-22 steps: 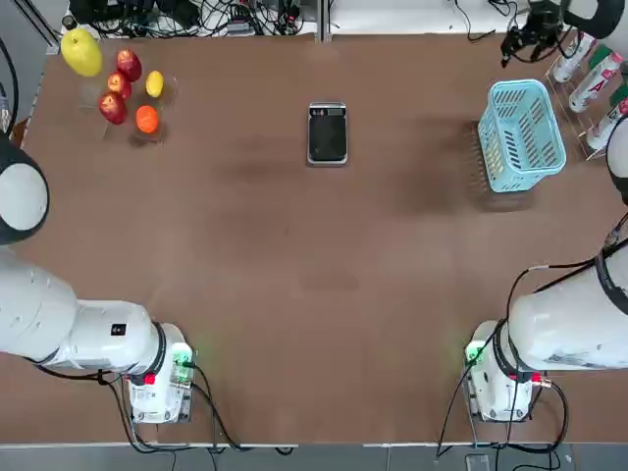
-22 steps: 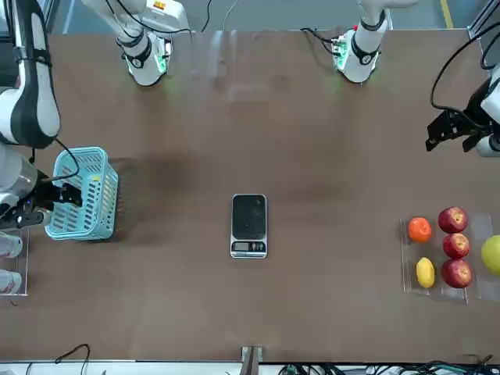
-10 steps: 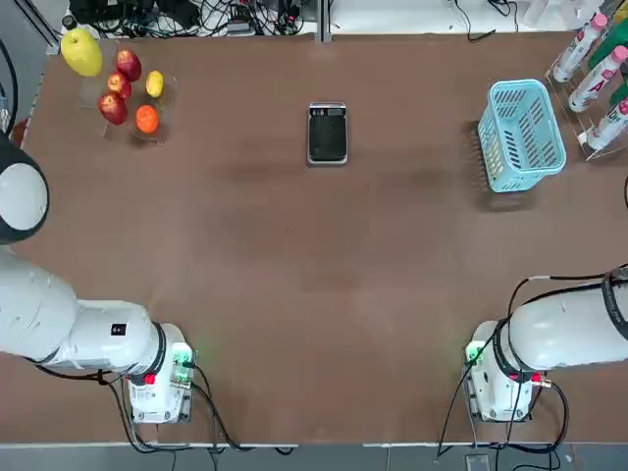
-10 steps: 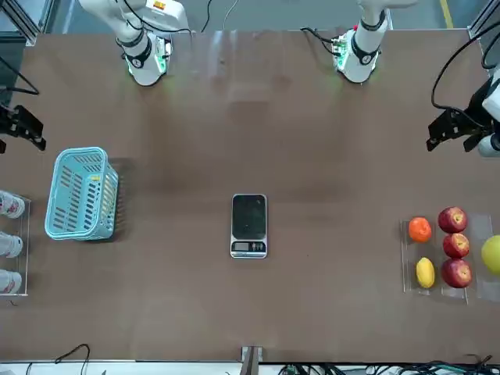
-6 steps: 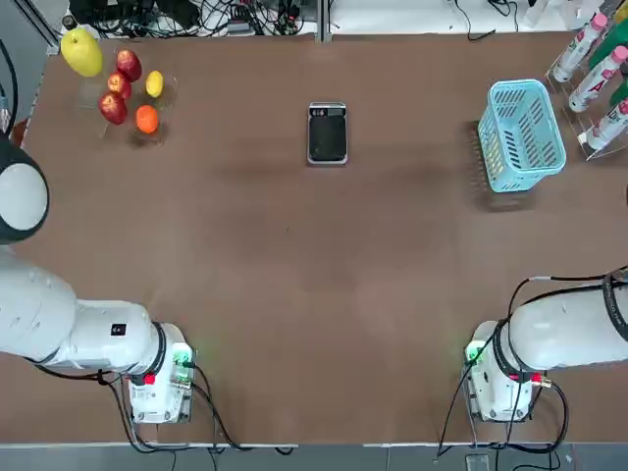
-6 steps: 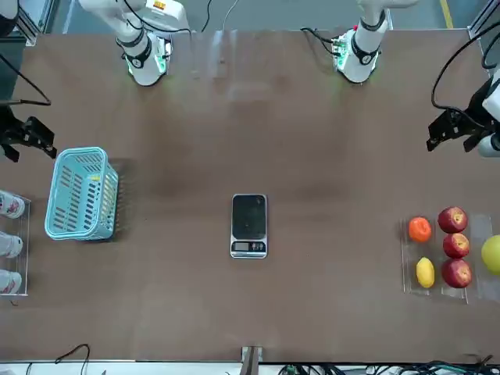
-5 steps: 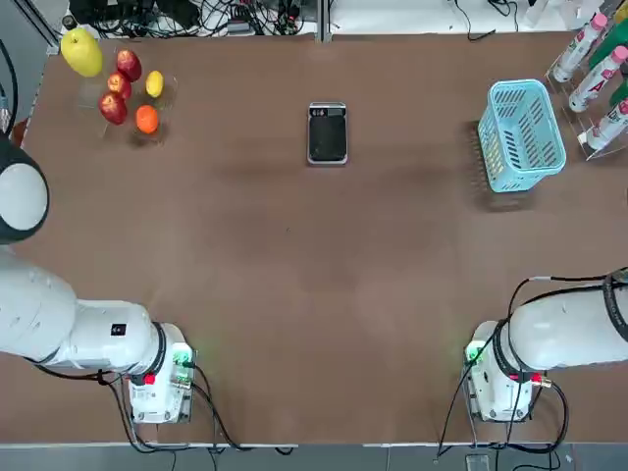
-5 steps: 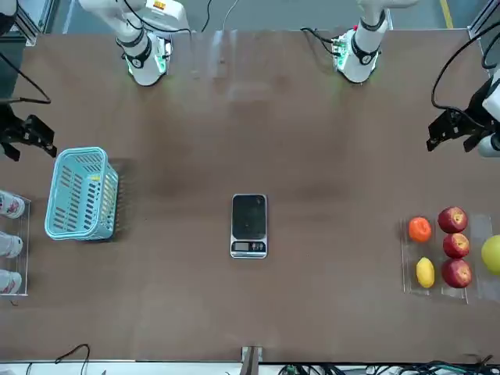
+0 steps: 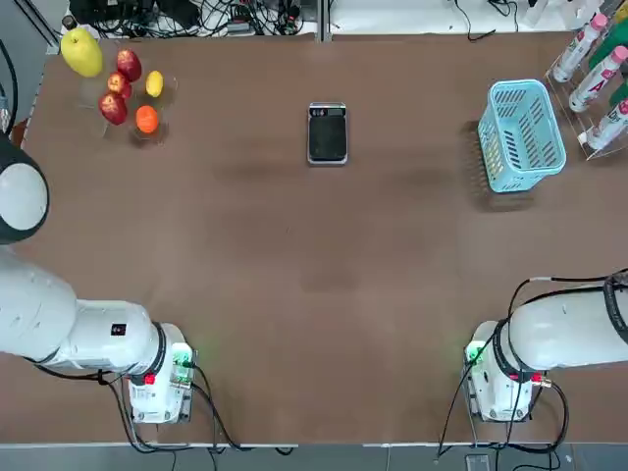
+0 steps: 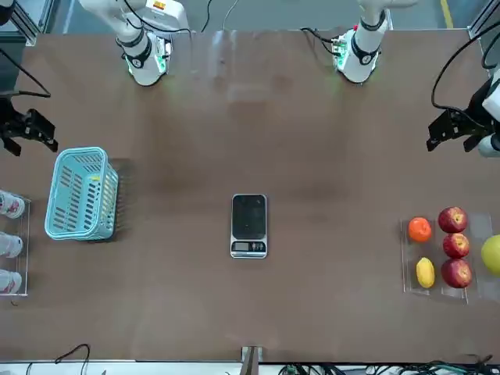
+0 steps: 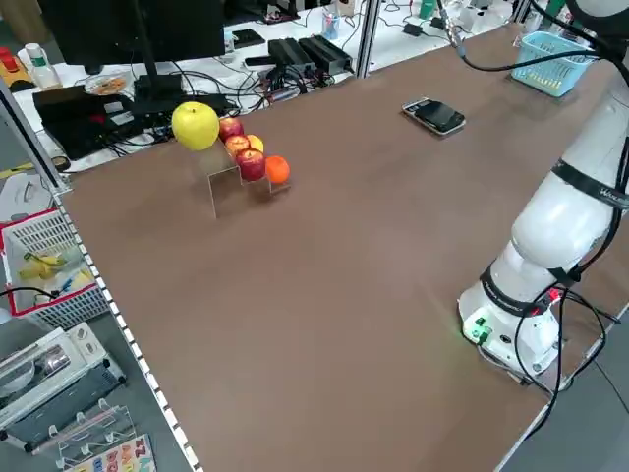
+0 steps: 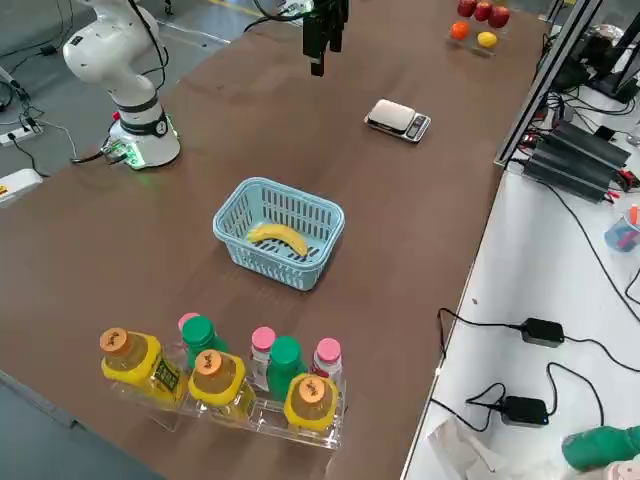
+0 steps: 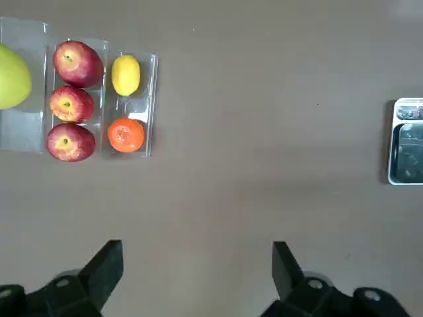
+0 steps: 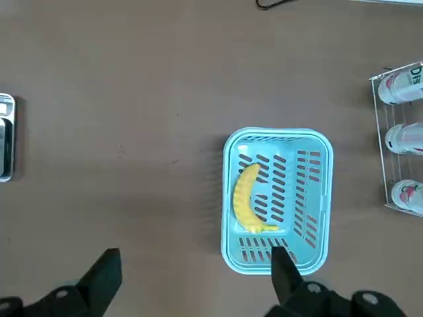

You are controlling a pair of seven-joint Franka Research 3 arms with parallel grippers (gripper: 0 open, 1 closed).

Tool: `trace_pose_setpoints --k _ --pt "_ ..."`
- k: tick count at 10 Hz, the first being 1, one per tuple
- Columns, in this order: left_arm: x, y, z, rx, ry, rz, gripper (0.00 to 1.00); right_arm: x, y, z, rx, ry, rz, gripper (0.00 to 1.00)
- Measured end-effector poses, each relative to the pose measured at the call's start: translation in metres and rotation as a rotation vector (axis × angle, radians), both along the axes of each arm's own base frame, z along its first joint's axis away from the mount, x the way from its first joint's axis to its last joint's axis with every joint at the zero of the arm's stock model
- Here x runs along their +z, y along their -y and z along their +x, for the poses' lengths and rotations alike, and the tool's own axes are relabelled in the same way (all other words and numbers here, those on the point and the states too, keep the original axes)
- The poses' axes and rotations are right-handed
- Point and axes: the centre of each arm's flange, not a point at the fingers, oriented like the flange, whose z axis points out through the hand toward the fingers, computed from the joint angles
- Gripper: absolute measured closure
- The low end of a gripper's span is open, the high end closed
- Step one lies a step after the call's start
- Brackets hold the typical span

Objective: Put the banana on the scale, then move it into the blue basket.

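Note:
The banana (image 14: 248,198) lies inside the blue basket (image 14: 277,135) near the table's right side; it also shows in the right side view (image 12: 278,238). My right gripper (image 10: 27,129) hangs open and empty, high above the table on the robot's side of the basket (image 10: 78,195). The black scale (image 9: 327,132) sits bare at the far middle of the table. Over by the fruit rack my left gripper (image 10: 461,129) hangs open, nothing between its fingers (image 13: 102,271).
A clear rack (image 9: 157,103) at the far left holds red apples (image 9: 113,108), an orange, a lemon and a big yellow-green fruit (image 9: 81,51). Several bottles (image 12: 215,375) stand in a clear holder beyond the basket at the table's right edge.
My right gripper has drawn back from the basket toward the robot's side and now hangs nearly still. The banana, scale and left arm have not moved.

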Motion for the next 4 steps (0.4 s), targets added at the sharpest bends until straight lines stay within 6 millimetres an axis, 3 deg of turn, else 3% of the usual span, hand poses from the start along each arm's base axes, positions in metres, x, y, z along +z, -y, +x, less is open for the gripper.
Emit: trace_pose_setpoints --k 4 --pt "0.0001 0.0002 0.0 0.0 0.0 0.0 0.0 0.0045 -0.0044 -0.0019 -0.037 0.006 0.003 0.0"
